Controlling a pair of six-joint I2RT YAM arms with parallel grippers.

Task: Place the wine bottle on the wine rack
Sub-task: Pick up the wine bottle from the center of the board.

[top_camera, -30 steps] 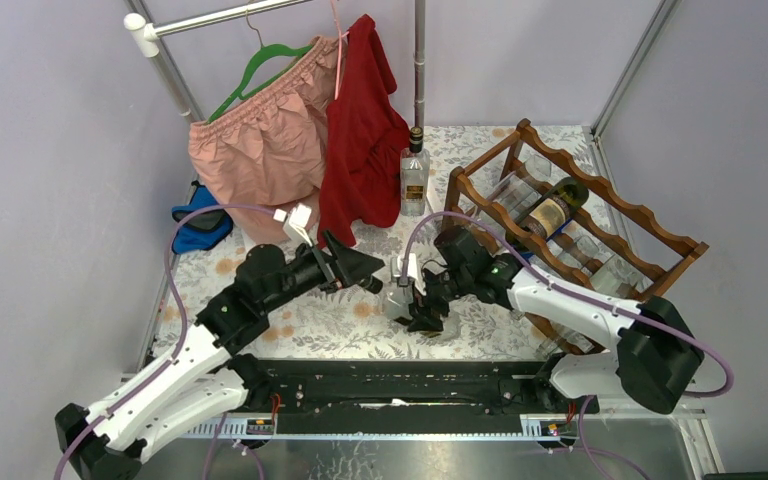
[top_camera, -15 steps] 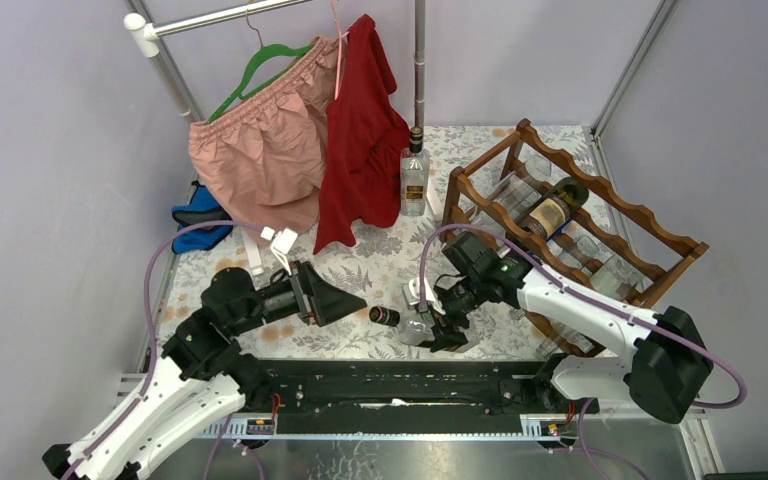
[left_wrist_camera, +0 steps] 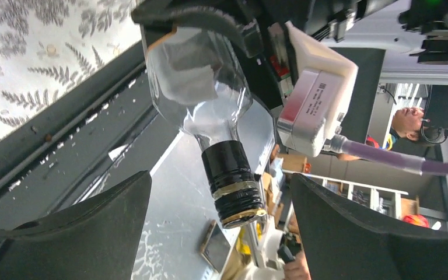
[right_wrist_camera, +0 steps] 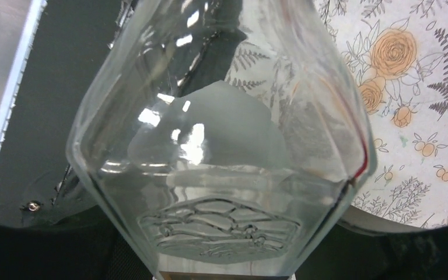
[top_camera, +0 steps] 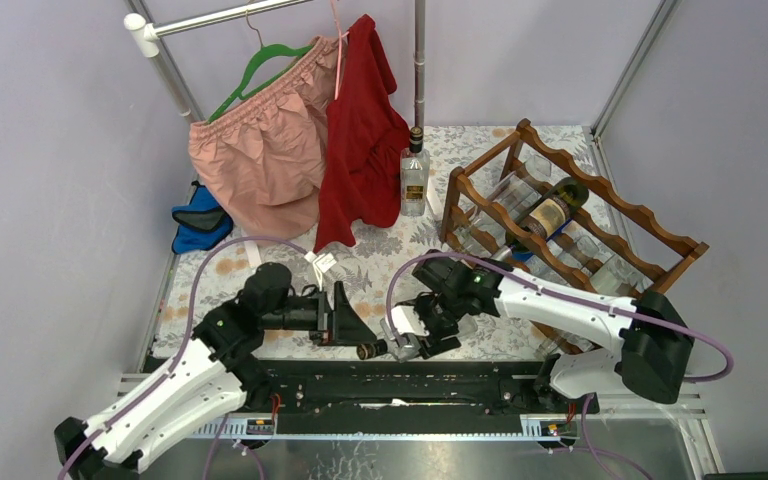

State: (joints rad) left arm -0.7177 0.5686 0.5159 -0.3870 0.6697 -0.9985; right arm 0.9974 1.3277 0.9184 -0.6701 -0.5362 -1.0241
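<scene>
My right gripper (top_camera: 412, 335) is shut on a clear glass wine bottle (top_camera: 397, 343) with a black cap (top_camera: 367, 351). It holds the bottle low over the table's near edge, neck pointing left. The bottle fills the right wrist view (right_wrist_camera: 221, 151). My left gripper (top_camera: 360, 335) is open, and the cap (left_wrist_camera: 233, 189) lies between its black fingers (left_wrist_camera: 76, 233) without touching them. The reddish-brown wine rack (top_camera: 600, 205) stands at the right. It holds a dark bottle (top_camera: 550, 210) and several clear ones.
A clear bottle (top_camera: 414, 175) stands upright at the back centre. Pink shorts (top_camera: 260, 150) and a red garment (top_camera: 362, 130) hang from a rail at the back. A blue object (top_camera: 198, 222) lies at the left. A black base rail (top_camera: 400, 385) runs along the near edge.
My right gripper has carried the bottle slightly toward the near edge. My left arm has pulled back and down, and its open fingers now flank the cap.
</scene>
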